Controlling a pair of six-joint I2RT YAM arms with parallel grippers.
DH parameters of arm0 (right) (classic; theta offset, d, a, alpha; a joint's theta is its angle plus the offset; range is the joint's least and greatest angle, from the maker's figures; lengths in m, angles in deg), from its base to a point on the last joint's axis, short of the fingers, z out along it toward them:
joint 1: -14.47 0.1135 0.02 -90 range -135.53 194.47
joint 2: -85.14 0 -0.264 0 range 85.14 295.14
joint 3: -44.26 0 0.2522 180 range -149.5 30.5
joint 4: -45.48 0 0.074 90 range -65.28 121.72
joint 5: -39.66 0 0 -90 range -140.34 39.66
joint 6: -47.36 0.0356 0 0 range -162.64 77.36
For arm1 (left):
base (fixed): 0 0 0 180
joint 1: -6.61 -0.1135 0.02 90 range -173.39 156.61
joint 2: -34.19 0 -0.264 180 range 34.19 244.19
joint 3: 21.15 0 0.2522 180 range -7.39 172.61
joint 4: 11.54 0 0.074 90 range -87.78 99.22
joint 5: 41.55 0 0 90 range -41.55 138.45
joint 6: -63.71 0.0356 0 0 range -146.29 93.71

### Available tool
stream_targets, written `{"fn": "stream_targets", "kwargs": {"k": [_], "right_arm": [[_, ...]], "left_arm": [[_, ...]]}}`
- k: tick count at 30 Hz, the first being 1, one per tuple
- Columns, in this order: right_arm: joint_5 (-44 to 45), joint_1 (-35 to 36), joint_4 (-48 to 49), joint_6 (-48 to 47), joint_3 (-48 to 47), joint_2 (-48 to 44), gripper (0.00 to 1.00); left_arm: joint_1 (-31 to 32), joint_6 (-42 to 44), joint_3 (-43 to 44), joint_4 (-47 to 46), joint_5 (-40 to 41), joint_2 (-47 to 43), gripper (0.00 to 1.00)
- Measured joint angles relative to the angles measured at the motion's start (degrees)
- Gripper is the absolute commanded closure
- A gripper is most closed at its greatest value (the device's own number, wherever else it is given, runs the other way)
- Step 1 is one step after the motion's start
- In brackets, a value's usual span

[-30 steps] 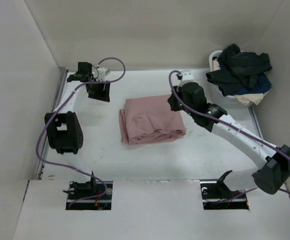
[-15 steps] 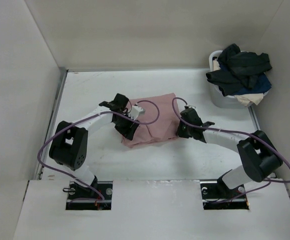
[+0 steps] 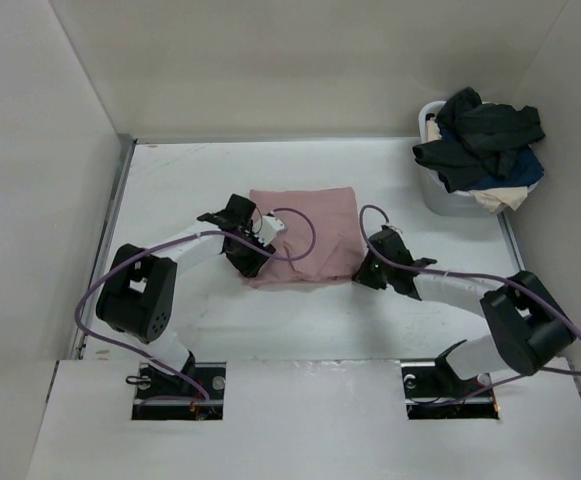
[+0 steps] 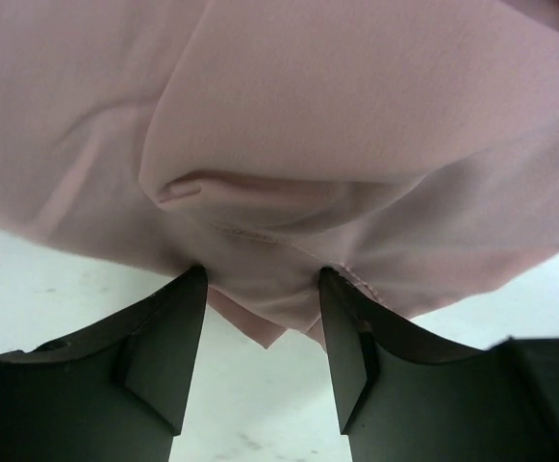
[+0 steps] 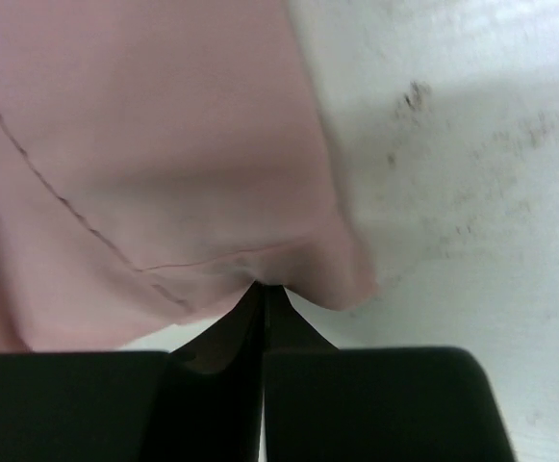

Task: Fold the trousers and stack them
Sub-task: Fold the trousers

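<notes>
From above, the folded trousers (image 3: 305, 232) are lying mid-desk (image 3: 170, 180). The left gripper (image 3: 251, 256) and right gripper (image 3: 371, 268) are meeting their near corners, probably to shift the bundle.

Left wrist: the jaws are standing half-released, straddling the near hem.

Right wrist: the gripper is clenching a puckered corner.

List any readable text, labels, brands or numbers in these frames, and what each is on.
No readable text in any view.
On the dusty-pink folded fabric trousers: none, only stitched seams, no tag showing.
On the white plastic bin and the heap of dark garments in it: no label visible.
On the white table: only scuff marks, no print.
</notes>
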Motion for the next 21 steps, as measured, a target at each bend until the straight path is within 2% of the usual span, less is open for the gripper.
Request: {"fn": "stream_targets", "kwargs": {"k": [2, 4, 6, 8, 9, 10, 13, 16, 21], "right_arm": [[-0.3, 0.1, -0.7, 0.7, 2.0, -2.4, 0.97], [-0.5, 0.1, -1.8, 0.9, 3.7, -5.4, 0.91], [-0.5, 0.1, -3.3, -0.1, 4.7, -9.5, 0.8], [-1.0, -0.6, -4.7, -2.4, 4.6, -14.3, 0.57], [-1.9, -1.4, -5.8, -4.3, 3.8, -17.0, 0.36], [-2.6, -2.7, -7.6, -6.1, 2.5, -19.4, 0.0], [-5.1, -7.8, -15.0, -12.9, -5.5, -23.8, 0.0], [-6.0, -14.2, -24.3, -19.8, -17.0, -24.4, 0.0], [-1.7, -22.4, -37.1, -26.6, -31.1, -21.9, 0.0]], "left_arm": [[-0.8, 1.3, -0.3, -1.4, 1.0, -0.3, 0.5], [-1.5, 1.9, -0.3, -2.0, 1.5, -0.7, 0.46], [-1.8, 2.1, -0.3, -1.9, 1.5, -1.8, 0.43], [-1.7, 1.8, -0.3, -1.5, 1.1, -3.9, 0.42], [-1.7, 1.6, -0.2, -1.1, 0.7, -5.2, 0.41], [-1.7, 1.2, 0.0, -0.4, 0.2, -6.8, 0.41], [-2.2, -0.5, 2.8, 2.6, -1.7, -10.3, 0.42], [-4.9, -3.2, 7.6, 4.9, -3.6, -12.8, 0.41], [-16.4, -11.0, 15.4, 5.4, -3.5, -17.4, 0.37]]}}
